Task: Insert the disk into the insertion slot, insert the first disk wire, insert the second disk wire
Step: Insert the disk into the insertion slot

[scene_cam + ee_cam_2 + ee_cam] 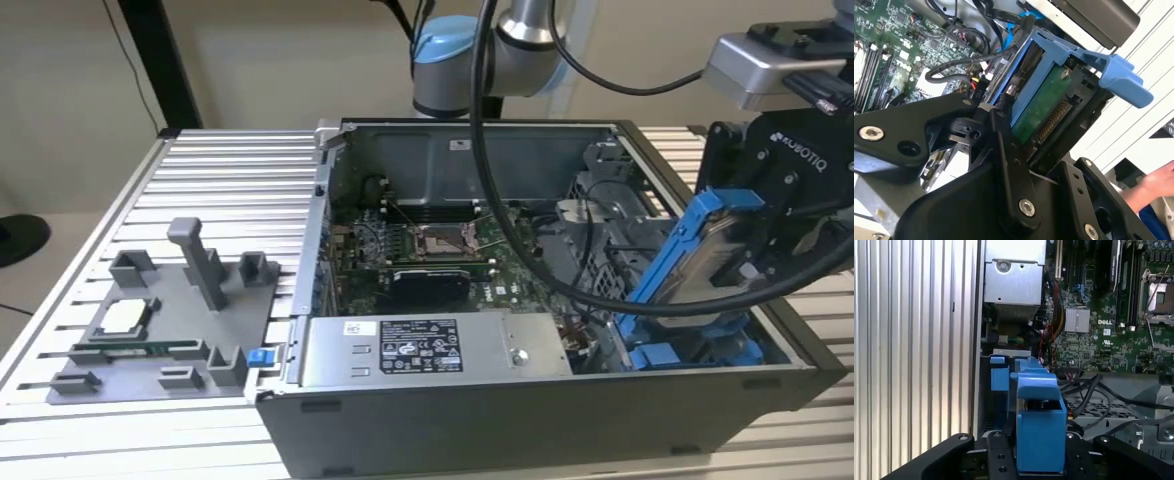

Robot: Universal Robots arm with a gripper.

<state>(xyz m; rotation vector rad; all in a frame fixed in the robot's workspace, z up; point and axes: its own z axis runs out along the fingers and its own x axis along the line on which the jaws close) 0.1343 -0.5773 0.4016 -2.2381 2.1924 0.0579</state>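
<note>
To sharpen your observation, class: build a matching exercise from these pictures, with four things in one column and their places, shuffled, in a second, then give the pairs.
Things
1. disk
2. power-supply box
3. grey fixture tray
4. processor socket

Places
A. on the slatted table, at the exterior view's left of the case
B. held tilted in the gripper, at the case's end on the exterior view's right
C. mid-motherboard
D. along the case's near wall

Pairs: 1-B, 2-D, 3-A, 4-C

The gripper [754,255] hangs straight down below the arm [523,30], its 2 fingers [1006,150] clamped against the disk [701,240] between them.
</note>
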